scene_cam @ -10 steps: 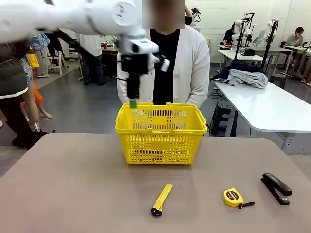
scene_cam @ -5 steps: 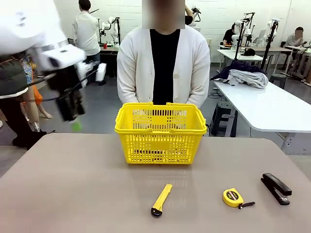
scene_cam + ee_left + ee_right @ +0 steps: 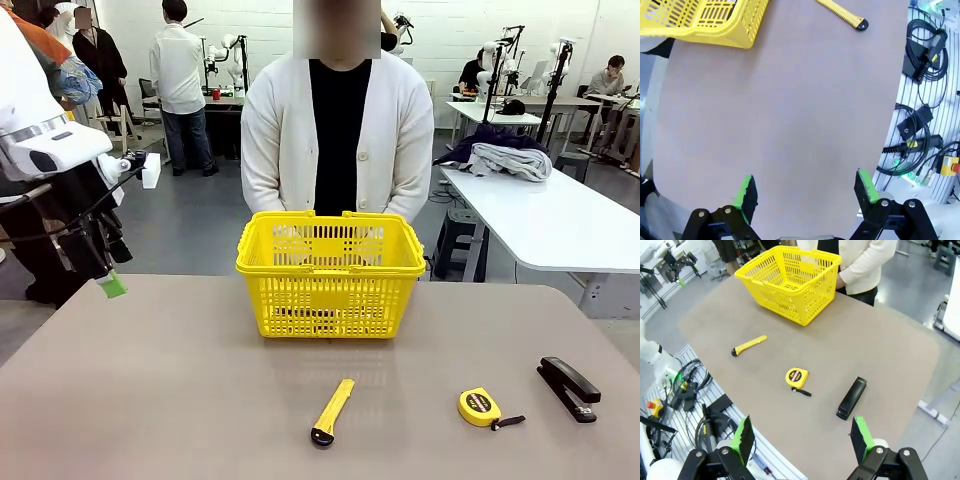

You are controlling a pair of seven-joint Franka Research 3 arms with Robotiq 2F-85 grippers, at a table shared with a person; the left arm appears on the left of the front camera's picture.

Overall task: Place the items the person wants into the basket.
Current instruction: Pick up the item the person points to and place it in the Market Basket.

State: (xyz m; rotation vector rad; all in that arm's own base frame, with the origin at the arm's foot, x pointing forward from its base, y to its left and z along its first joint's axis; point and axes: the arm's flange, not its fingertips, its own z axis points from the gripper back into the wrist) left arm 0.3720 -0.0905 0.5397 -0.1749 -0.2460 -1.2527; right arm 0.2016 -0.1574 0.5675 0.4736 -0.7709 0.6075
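One black stapler (image 3: 568,388) lies well apart from the yellow slotted basket (image 3: 330,300).

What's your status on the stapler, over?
Left claw open, empty, over table's left side. Right claw open, empty, high over near edge. Stapler on table, outside basket. Path clear; tape measure beside it.
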